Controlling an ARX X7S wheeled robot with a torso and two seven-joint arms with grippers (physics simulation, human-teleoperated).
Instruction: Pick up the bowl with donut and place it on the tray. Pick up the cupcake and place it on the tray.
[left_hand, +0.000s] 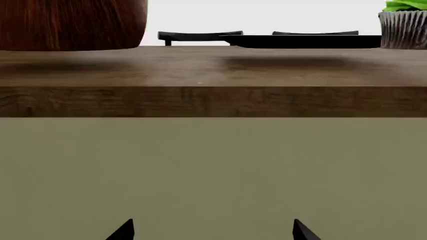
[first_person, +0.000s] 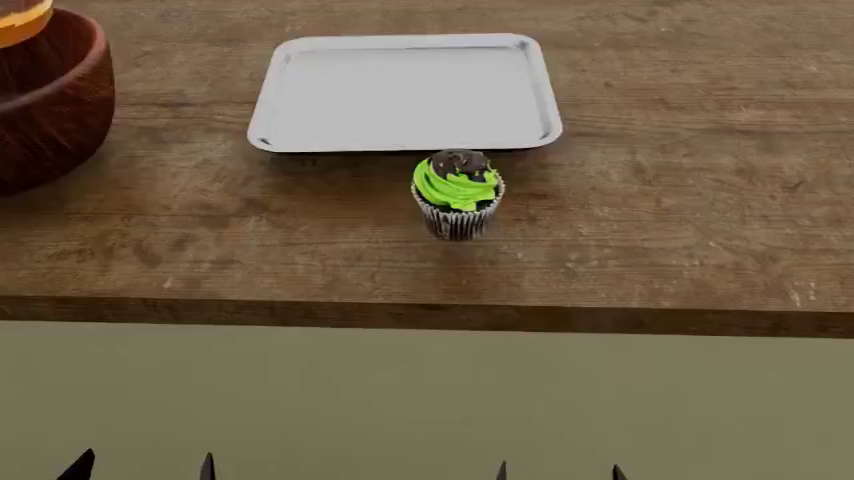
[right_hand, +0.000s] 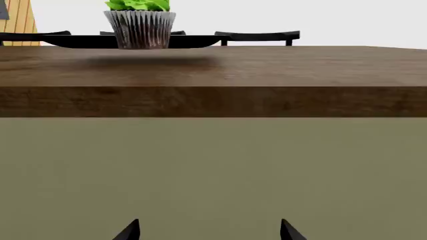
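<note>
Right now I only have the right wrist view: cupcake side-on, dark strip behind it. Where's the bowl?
Observer: The bowl is at the far left of the table in the head view, left of the tray.
Operator: Donut in it?
Observer: An orange-tan edge of the donut shows above the rim. The frame crops the rest.
Operator: Anything on the tray?
Observer: Nothing. The cupcake stands on the table just in front of the tray's near rim.
</note>
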